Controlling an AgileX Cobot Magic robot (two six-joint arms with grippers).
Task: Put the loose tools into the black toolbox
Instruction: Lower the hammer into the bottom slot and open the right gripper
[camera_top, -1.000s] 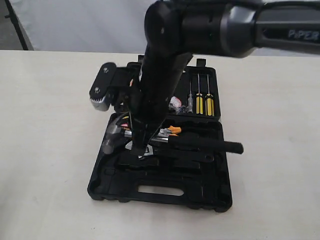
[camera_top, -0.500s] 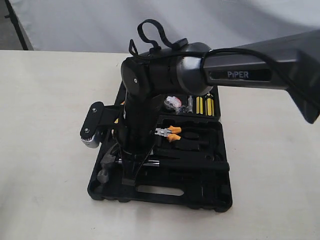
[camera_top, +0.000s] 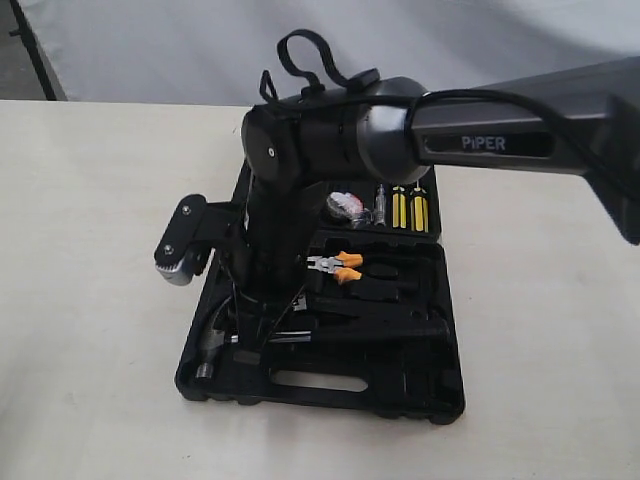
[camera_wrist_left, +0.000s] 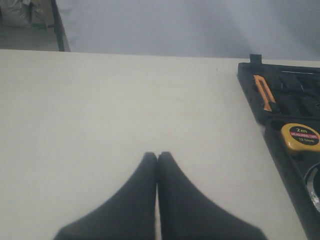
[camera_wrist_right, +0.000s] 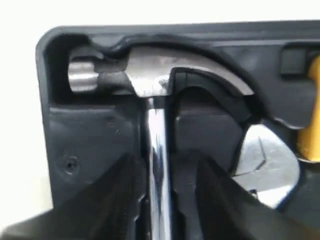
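Right gripper (camera_wrist_right: 166, 167), jaws slightly parted, straddles the steel claw hammer (camera_wrist_right: 150, 75) seated in the black plastic toolbox (camera_wrist_right: 90, 130) beside the silver-jawed adjustable wrench (camera_wrist_right: 265, 160); measuring tape also in the toolbox. Left gripper (camera_wrist_left: 157, 160) closed, empty.

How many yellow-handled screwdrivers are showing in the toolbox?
2, side by side in the far half of the toolbox: inner screwdriver and outer screwdriver. The right arm could hide more.

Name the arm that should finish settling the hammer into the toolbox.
Right. The right pincer straddles the steel shaft of the hammer, jaws apart, with the head already in the toolbox recess. The left pincer sits closed over the table, off to the side of the toolbox.
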